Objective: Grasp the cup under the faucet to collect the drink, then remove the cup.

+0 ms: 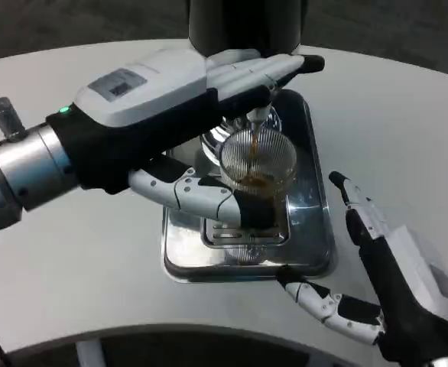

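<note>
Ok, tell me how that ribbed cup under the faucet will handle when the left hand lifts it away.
The cup looks like clear ribbed glass or plastic: probably rigid, possibly fragile. It holds brown liquid, so tilting may spill it; keep it upright. The ribs should help the left hand, once wrapped around it, resist slipping. The drip tray beneath looks shiny and may be slick.

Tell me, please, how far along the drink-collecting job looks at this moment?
Done: the left hand is open by the ribbed cup under the faucet. In hand: brown drink sits in the cup's bottom, so filling seems underway. Left: gripping the cup and taking it off the metal drip tray. The right hand is moving, open, beside the tray.
</note>
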You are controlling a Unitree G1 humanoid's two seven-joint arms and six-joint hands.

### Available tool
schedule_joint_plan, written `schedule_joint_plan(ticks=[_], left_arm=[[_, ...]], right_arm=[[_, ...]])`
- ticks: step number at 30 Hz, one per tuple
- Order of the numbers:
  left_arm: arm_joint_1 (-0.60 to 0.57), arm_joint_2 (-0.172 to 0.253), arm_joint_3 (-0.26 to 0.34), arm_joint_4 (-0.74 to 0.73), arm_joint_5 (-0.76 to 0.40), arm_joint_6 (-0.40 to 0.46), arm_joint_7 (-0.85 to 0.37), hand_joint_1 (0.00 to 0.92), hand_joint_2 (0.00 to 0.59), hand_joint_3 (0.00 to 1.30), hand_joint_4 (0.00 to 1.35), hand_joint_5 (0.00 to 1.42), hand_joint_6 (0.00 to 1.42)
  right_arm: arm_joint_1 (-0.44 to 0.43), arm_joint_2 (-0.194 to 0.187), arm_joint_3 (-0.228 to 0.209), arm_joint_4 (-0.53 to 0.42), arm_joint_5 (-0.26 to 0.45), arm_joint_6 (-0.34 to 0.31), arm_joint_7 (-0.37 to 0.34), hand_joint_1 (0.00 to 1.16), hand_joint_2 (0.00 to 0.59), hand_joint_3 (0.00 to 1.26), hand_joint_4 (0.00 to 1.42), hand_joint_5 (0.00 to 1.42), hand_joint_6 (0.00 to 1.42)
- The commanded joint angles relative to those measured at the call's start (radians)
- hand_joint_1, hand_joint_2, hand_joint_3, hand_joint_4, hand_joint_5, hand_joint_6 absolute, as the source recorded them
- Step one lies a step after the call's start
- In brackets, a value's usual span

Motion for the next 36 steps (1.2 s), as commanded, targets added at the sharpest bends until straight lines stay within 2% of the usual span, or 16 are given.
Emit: schedule_joint_plan(ticks=[1,3,9,14,23,36], left_arm=[[0.010,0.011,-0.006,-0.009,0.001,-0.015,-0.005,0.000,0.083,0.00,0.00,0.06,0.00],[0.009,0.011,-0.007,-0.007,0.001,-0.014,-0.006,0.000,0.083,0.00,0.00,0.06,0.00],[0.006,0.012,-0.011,-0.003,0.003,-0.011,-0.008,0.000,0.083,0.00,0.00,0.06,0.00],[0.003,0.007,-0.017,-0.003,0.007,-0.010,-0.008,0.000,0.083,0.00,0.00,0.06,0.00],[0.000,0.011,-0.022,-0.006,0.012,-0.002,-0.013,0.000,0.087,0.00,0.00,0.06,0.00],[0.013,0.027,-0.005,-0.020,0.008,0.015,-0.013,0.000,0.090,0.00,0.00,0.06,0.00]], right_arm=[[-0.093,-0.018,-0.027,0.094,0.098,0.016,-0.008,0.57,0.237,0.00,0.00,0.00,0.06],[-0.144,-0.040,-0.047,0.147,0.157,0.003,-0.003,0.58,0.234,0.00,0.00,0.00,0.05],[-0.245,-0.131,-0.076,0.255,0.259,-0.021,0.010,0.59,0.229,0.00,0.00,0.00,0.05],[-0.297,-0.177,-0.068,0.333,0.308,-0.036,0.005,0.59,0.224,0.00,0.00,0.00,0.05],[-0.354,-0.158,-0.040,0.426,0.355,-0.074,-0.050,0.60,0.214,0.00,0.00,0.00,0.05],[-0.453,-0.119,-0.006,0.536,0.373,-0.073,-0.104,0.65,0.197,0.00,0.00,0.00,0.04]])
